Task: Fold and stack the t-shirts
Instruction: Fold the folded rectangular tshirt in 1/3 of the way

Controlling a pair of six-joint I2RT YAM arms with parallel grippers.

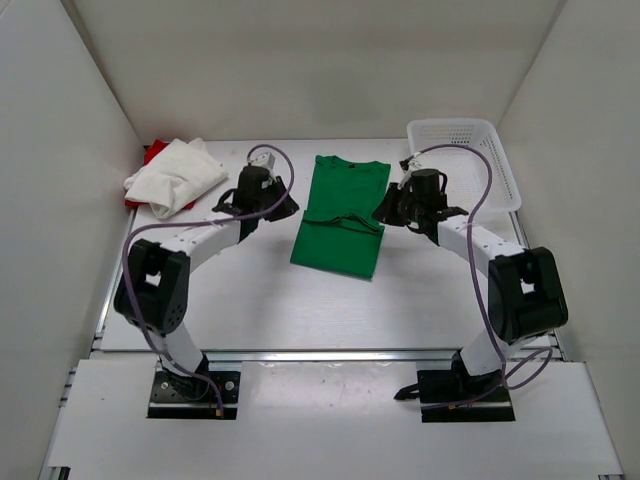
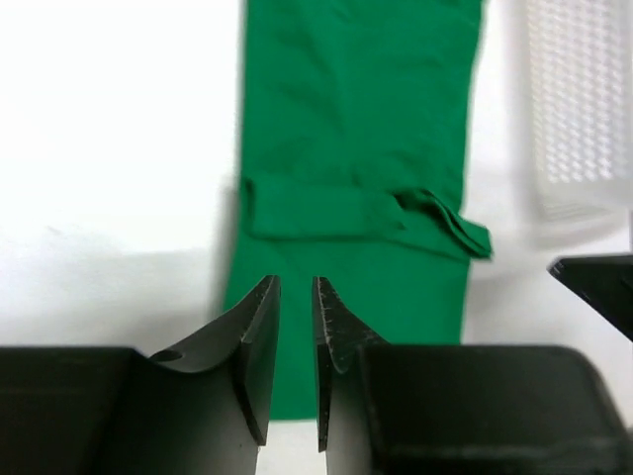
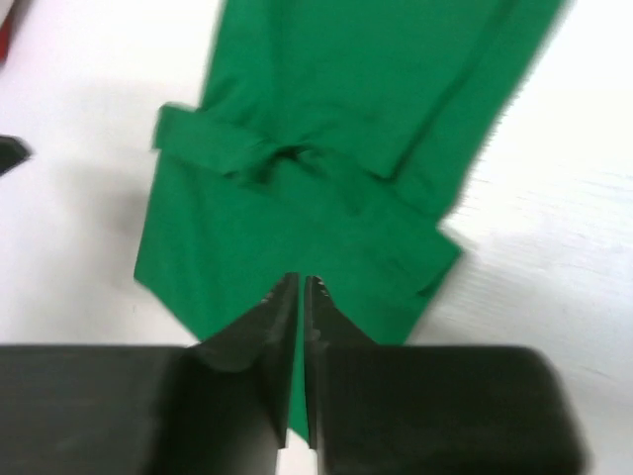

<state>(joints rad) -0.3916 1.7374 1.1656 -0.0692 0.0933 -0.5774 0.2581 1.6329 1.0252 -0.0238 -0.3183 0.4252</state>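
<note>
The green t-shirt [image 1: 340,215] lies flat mid-table, its sides and sleeves folded inward into a long strip. My left gripper [image 1: 286,206] is at the strip's left edge and my right gripper [image 1: 386,210] at its right edge. In the left wrist view the left gripper [image 2: 296,282] hovers over the green cloth [image 2: 356,148], jaws apart with nothing between them. The right gripper [image 3: 301,280] stands above the shirt's corner [image 3: 336,129], jaws parted by a thin slit and holding nothing. The off-white t-shirt [image 1: 175,175] lies crumpled on the red t-shirt [image 1: 152,152] at the back left.
A white mesh basket [image 1: 500,165] stands at the back right, also blurred in the left wrist view [image 2: 579,99]. White walls enclose the table on three sides. The right gripper's black tip [image 2: 598,287] shows at the left wrist view's right edge.
</note>
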